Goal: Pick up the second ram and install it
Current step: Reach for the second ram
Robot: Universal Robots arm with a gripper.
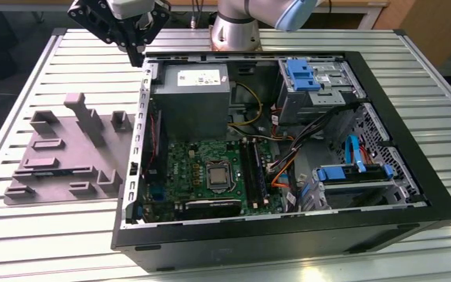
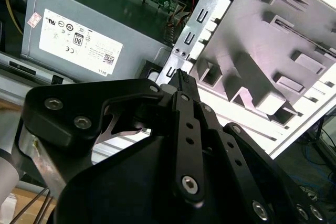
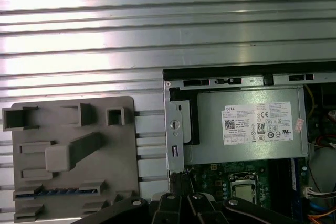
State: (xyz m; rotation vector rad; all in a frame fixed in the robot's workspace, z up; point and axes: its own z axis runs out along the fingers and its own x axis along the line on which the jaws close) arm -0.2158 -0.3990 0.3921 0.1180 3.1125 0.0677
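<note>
Gripper [image 1: 137, 57] hangs above the case's [image 1: 288, 238] corner by the power supply [image 1: 190, 97], fingers [image 2: 186, 121] together, empty. Ram [image 1: 56, 173] lies in the tray [image 1: 77, 134] beside the case.

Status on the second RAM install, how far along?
Done: nothing visible so far. The second ram lies in the grey tray, not picked up. In hand: the claw is shut and empty, hanging above the case corner near the power supply. Left: the pick-up itself and seating the stick in the motherboard slots.
</note>
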